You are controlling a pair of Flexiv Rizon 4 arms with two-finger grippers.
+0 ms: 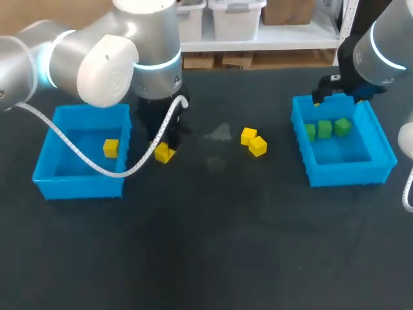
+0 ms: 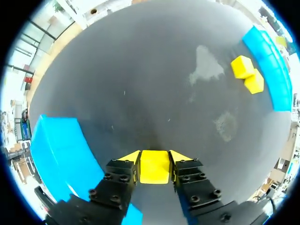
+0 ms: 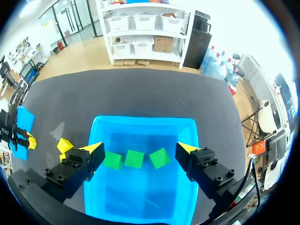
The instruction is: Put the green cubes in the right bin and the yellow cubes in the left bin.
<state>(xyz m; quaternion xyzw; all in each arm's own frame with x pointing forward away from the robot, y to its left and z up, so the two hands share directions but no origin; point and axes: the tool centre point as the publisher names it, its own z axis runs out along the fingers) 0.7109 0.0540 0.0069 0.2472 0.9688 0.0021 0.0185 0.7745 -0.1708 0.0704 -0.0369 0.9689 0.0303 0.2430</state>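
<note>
My left gripper (image 1: 161,148) is down on the table just right of the left blue bin (image 1: 77,186), shut on a yellow cube (image 2: 154,166) (image 1: 164,154) that both fingers touch. Another yellow cube (image 1: 111,148) lies inside that bin. Two more yellow cubes (image 1: 249,135) (image 1: 258,146) sit touching each other mid-table, to the right of the left gripper (image 2: 154,158). The right blue bin (image 1: 348,173) holds three green cubes in a row (image 3: 112,160) (image 3: 134,159) (image 3: 160,158). Above it my right gripper (image 3: 139,150) (image 1: 335,97) hangs open with nothing between its fingers.
A white cable (image 1: 97,165) from my left arm loops over the left bin's right wall. Pale smudges (image 1: 219,134) mark the dark table surface between the held cube and the yellow pair.
</note>
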